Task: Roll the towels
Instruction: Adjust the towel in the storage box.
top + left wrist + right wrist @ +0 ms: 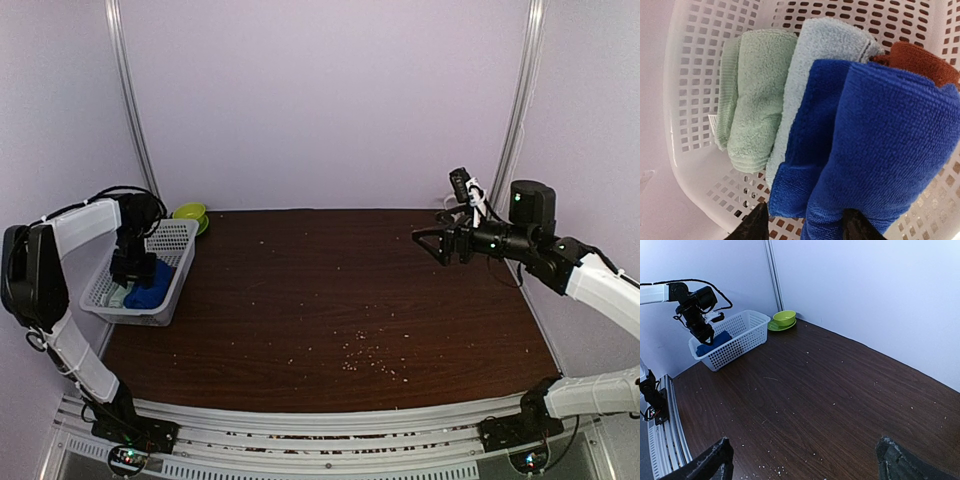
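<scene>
Left gripper (pixel 807 222) partly spread astride blue towel (pixel 880 150), grip uncertain, inside basket (pixel 690 75)

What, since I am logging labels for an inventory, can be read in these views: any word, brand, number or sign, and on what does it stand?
No text can be read in any view.
Small white tag beside the pale green towel in the white basket: too small and blurred to read.
Royal blue towel, green bowl: no lettering shows.

White arm shells (pixel 85 222), black joints (pixel 530 205), looped black cables (pixel 120 190), black-fingered right pincer (pixel 805 456)
</scene>
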### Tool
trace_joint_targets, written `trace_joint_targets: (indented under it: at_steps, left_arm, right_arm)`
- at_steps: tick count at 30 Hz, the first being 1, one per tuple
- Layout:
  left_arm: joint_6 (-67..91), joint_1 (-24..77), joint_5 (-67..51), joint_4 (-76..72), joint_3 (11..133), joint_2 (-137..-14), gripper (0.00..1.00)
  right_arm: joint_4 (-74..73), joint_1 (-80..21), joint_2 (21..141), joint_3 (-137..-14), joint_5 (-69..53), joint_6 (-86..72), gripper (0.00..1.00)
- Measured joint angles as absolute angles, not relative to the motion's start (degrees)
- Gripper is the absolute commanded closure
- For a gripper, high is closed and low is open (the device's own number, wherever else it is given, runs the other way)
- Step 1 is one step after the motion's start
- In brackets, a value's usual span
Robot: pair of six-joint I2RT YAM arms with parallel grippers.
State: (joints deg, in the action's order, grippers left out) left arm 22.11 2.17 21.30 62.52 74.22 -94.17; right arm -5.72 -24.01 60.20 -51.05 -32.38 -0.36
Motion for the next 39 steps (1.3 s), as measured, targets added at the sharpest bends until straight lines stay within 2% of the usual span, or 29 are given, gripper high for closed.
trace_joint_targets:
  at_steps: [16, 30, 39]
  left_arm:
    - [23.9, 1.2, 29.8, 60.5, 72.6, -99.0, 0.48]
    - [20.7, -1.3, 30.4, 52.7, 68.7, -101.4, 0.48]
    - [19.9, -2.0, 29.2, 54.1, 69.7, -100.0, 0.35]
  right_arm:
    - [-5.7, -23.6, 59.8, -51.0, -32.4, -0.4, 0.0]
    - [-5.7, -23.3, 59.8, -51.0, -32.5, -0.4, 0.0]
    - [-5.7, -23.2, 59.8, -51.0, -32.6, -0.4, 0.0]
